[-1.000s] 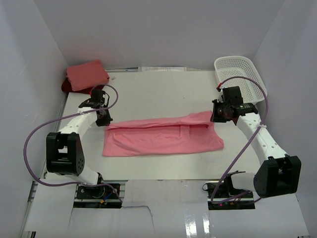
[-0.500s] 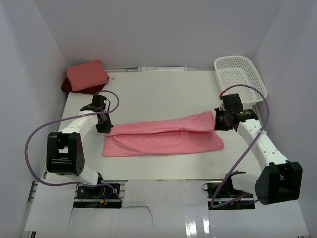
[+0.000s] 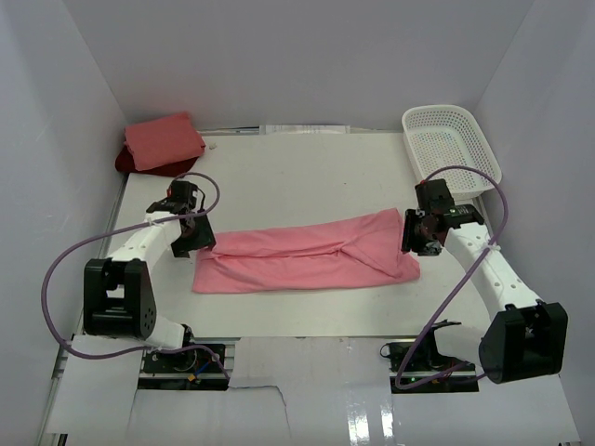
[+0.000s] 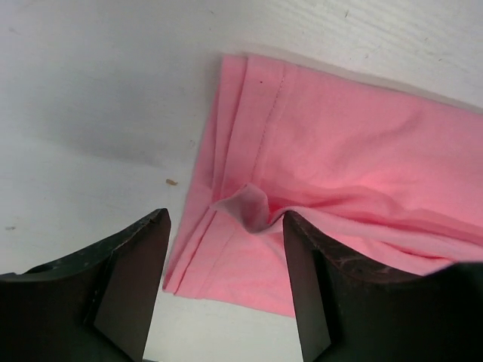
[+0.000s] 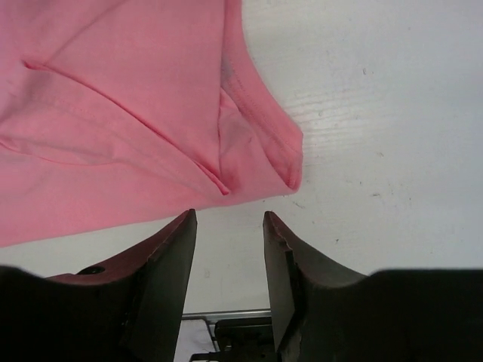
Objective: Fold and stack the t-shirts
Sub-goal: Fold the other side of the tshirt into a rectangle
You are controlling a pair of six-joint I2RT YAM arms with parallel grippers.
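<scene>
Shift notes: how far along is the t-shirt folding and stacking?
Done: the salmon pink shirt lies folded on the dark red shirt in the far left corner. In hand: the rose pink shirt lies mid-table folded into a long strip, with the left gripper and right gripper open at its ends, holding nothing. Left: probably folding it shorter and adding it to the stack.

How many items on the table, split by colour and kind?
Rose pink t-shirt: 1
Salmon pink t-shirt: 1
Dark red t-shirt: 1
White mesh basket: 1
Total: 4
</scene>
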